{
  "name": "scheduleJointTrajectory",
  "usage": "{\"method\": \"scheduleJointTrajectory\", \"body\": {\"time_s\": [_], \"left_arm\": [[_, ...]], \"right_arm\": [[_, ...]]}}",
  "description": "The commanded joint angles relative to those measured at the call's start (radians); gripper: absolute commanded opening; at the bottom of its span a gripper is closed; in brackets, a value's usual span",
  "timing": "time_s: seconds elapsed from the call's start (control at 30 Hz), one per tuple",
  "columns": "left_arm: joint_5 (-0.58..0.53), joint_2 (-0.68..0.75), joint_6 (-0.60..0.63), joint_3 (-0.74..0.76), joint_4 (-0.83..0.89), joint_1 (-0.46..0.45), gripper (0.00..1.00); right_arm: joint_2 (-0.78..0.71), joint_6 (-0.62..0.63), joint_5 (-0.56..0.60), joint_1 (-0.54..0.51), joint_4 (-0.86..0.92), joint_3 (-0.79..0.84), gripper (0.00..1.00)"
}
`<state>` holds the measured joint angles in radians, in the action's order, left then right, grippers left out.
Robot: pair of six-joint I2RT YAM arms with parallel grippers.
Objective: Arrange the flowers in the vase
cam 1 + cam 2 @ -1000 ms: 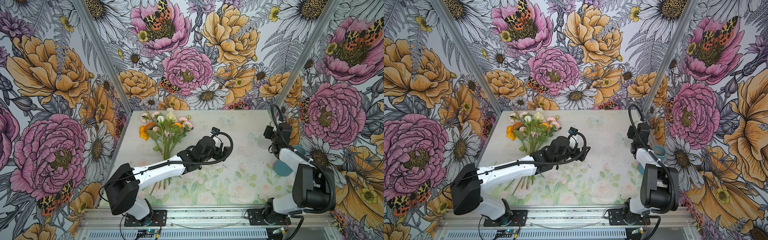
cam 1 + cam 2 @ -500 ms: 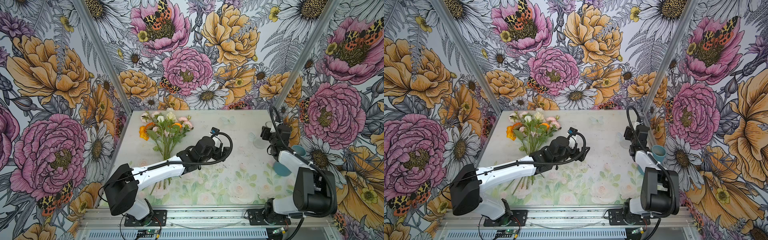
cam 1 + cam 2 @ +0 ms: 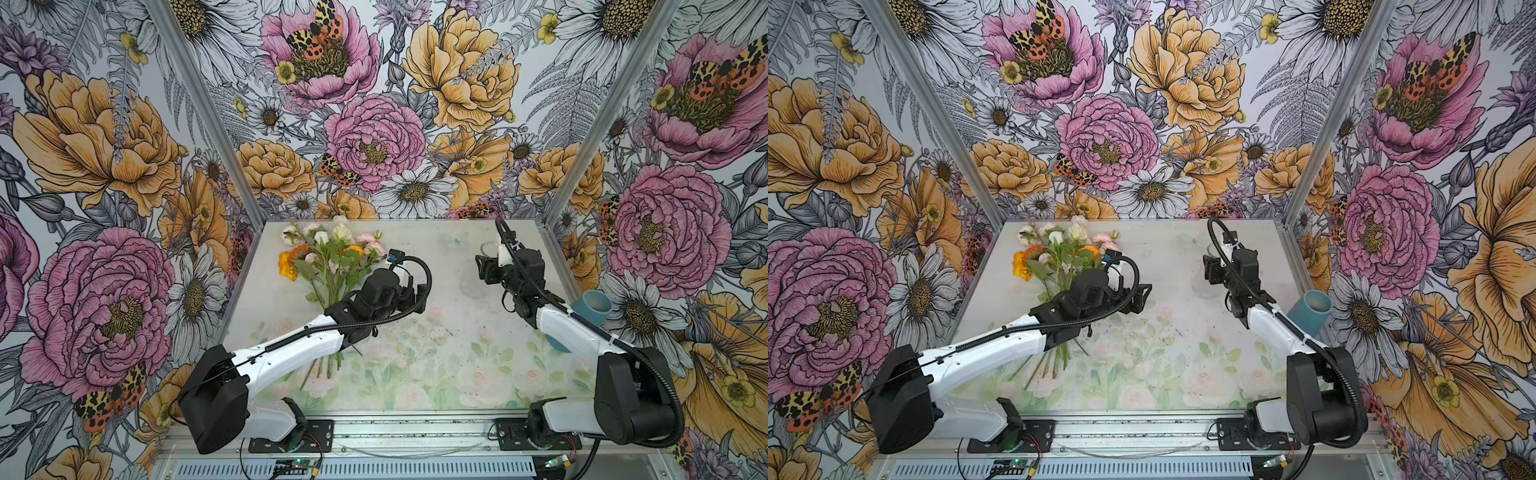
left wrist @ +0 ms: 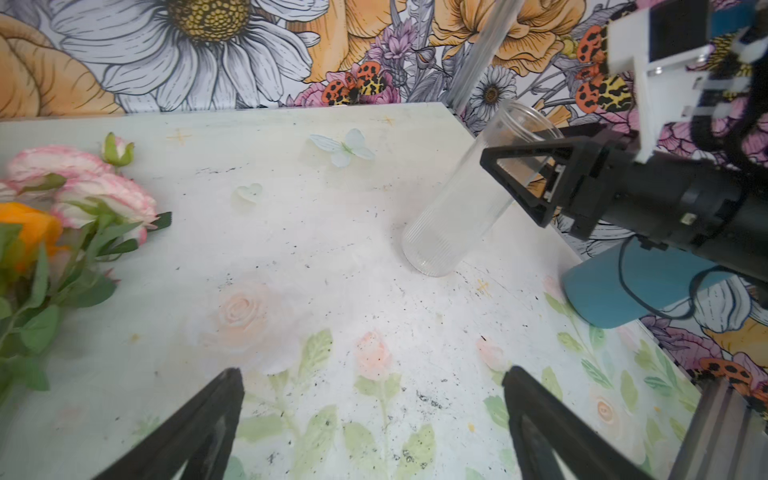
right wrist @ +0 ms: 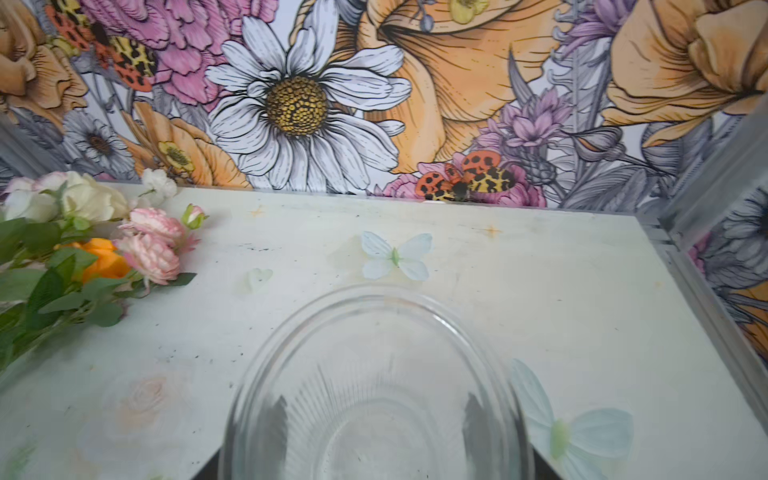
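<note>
Over mid-worktop (image 3: 436, 365), your left arm lies low and stretched out across the flower stems, wrist pointing toward the right side. The left tool (image 4: 372, 372) is released, fingers spread wide, nothing between them. Your right arm reaches into the far right part, with the right tool (image 4: 511, 151) clamped on the clear ribbed vase (image 4: 453, 216). The vase leans; you cannot tell whether its base touches. The flowers (image 3: 328, 257) lie loose at far left, blooms toward the back wall, stems under your left arm. A teal cup (image 3: 592, 305) sits at the right edge beside your right arm. Surface: pale, printed roses and butterflies, black specks. Walls: large floral wallpaper (image 3: 374, 137).
</note>
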<state>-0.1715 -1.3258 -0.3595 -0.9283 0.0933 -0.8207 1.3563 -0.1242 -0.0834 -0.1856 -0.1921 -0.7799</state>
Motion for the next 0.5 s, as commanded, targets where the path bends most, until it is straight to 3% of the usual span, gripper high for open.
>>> {"method": "scheduleJointTrajectory", "body": {"time_s": [0.0,0.1,0.47], "left_arm": [[-0.07,0.059,-0.042,0.009,0.12,0.025,0.99],[-0.122,0.093,-0.084,0.02,0.219,0.056,0.99],[0.004,0.306,-0.223,0.196,0.261,0.256,0.99]], "right_arm": [[-0.011,-0.026,0.024,-0.082,-0.09,-0.104,0.38],[0.026,-0.033,0.036,-0.164,-0.074,-0.158,0.37],[0.214,-0.065,0.057,-0.391,-0.005,-0.325,0.35]]}}
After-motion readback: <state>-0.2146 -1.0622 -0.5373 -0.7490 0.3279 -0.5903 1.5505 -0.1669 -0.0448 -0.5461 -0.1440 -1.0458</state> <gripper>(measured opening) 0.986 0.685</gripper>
